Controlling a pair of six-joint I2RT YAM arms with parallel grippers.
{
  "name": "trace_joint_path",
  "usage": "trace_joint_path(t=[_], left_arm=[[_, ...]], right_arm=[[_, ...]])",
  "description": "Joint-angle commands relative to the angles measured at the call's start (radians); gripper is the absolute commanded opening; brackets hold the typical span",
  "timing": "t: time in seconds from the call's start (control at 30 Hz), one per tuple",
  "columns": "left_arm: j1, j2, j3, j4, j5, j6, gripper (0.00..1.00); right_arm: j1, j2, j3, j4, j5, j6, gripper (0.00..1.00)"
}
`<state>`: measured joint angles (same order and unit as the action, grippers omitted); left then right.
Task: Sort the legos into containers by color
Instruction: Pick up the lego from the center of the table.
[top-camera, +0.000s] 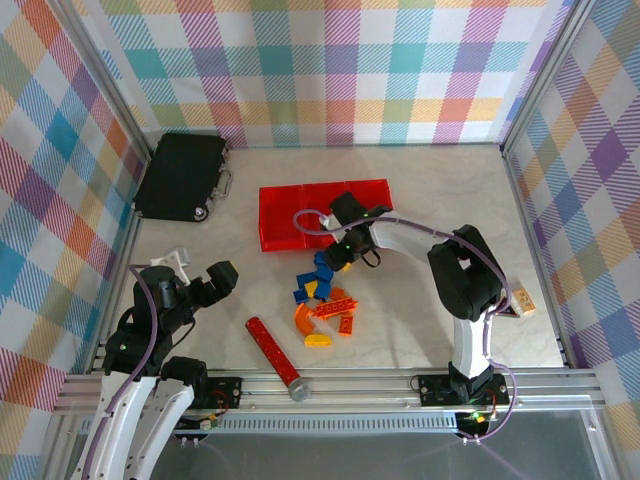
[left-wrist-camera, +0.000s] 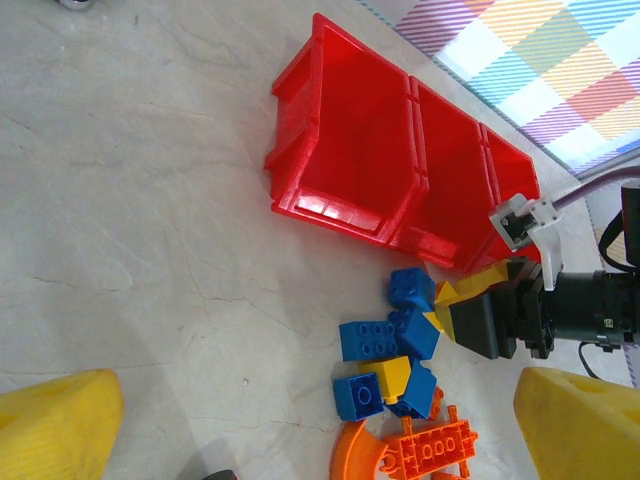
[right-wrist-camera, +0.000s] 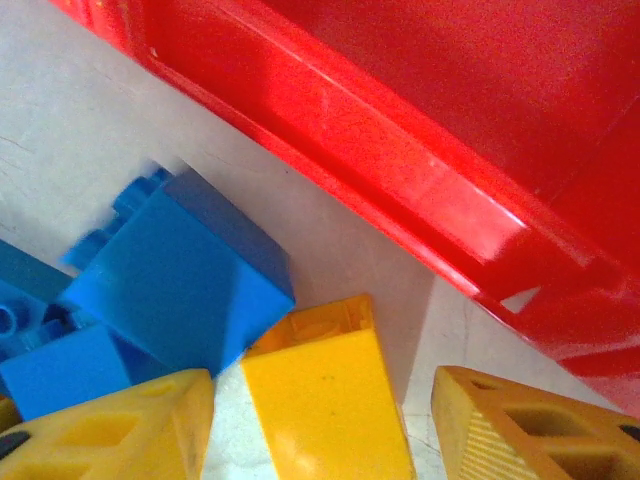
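One yellow brick (right-wrist-camera: 322, 425) sat between your right gripper's (right-wrist-camera: 320, 390) spread jaws, ungripped; closing could snag the blue brick (right-wrist-camera: 180, 275) just beside one finger, or skew the yellow one.

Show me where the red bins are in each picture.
Top external: the red bins sit near the centre, just beyond the blue bricks.
Left wrist: the bins slant across the upper middle.
Right wrist: the bins' wall crosses the upper right.
Shared landmark: the blue bricks in front of them.
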<state>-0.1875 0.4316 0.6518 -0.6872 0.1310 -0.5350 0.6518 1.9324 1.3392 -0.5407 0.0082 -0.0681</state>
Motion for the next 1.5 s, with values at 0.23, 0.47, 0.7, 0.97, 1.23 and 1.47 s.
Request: trace_joint_path(t=[0.23,0.47,0.7,0.97,1.23,1.47], left_arm=[[-0.006,-0.011,0.011,-0.014,0.012,-0.006,0.99],[-0.006,-0.011,0.008,-0.011,0.012,-0.006,1.0],[-0.006,-0.011,0.006,-0.009,0.012,-0.008,1.0],[-0.006,-0.011,0.006,-0.009,0.012,-0.007,1.0],[-0.007,-0.011,0.006,-0.012,0.013,-0.008,1.0],[-0.006,-0.011,0.005,-0.009,0.013,-0.01,1.0]], right_arm=[[-0.024,-0.021,-0.054,-0.006,-0.052,-0.022,0.63],[-0.023,-0.011,-0.045,0.002,-0.066,-0.011,0.63],[-0.015,0.011,-0.026,-0.002,-0.064,-0.007,0.58],[-0.007,0.007,-0.052,0.015,-0.026,0.001,0.46],[-0.001,-0.017,-0.067,0.01,-0.008,0.012,0.39],[-0.001,-0.091,-0.109,-0.001,-0.006,0.025,0.32]])
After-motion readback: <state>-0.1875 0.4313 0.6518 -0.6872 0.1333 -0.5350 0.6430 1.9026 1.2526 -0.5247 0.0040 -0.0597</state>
